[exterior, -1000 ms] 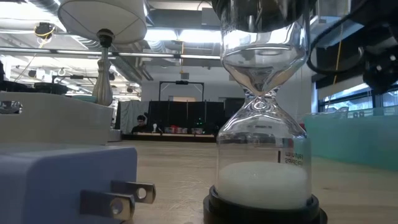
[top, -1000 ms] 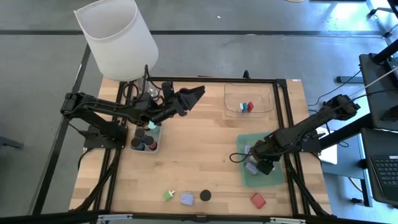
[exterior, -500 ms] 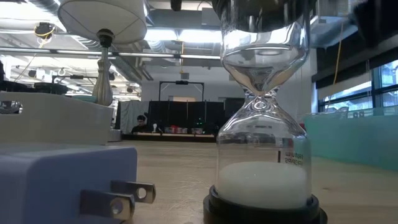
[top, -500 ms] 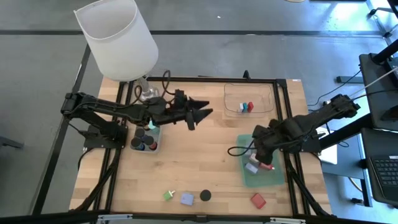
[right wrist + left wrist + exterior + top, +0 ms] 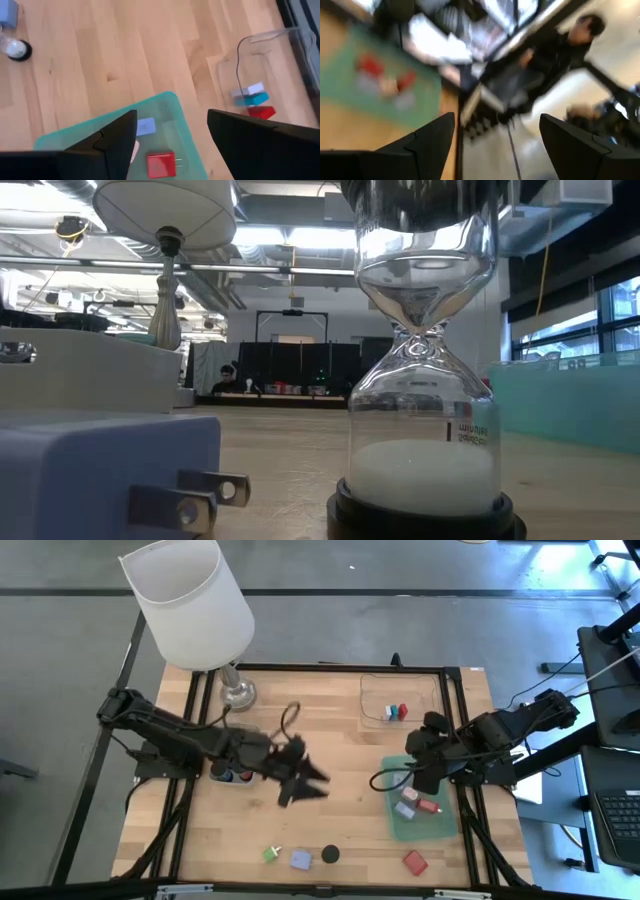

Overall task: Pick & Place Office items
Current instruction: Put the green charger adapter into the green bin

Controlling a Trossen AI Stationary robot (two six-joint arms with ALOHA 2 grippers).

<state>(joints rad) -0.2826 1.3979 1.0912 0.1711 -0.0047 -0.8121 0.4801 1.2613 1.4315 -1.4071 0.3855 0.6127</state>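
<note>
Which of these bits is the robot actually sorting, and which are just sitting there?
Being sorted: red block, lilac-blue block, black round cap and small green piece on the wooden table; red piece in the translucent green tray.

Lying about: white-shaded lamp, clear plastic tray.

Bare wood lies open across the middle of the table (image 5: pixel 340 755). The left gripper (image 5: pixel 312 787) hangs left of centre. The lamp (image 5: pixel 190 600) fills the upper left; the clear tray (image 5: pixel 370 690) and green tray (image 5: pixel 395 825) crowd the right side.

Wooden bench (image 5: pixel 330 755) carries a lamp (image 5: pixel 237 693), clear tray (image 5: pixel 400 688), green tray (image 5: pixel 392 772), red block (image 5: pixel 415 862), hourglass (image 5: pixel 329 854)
</note>
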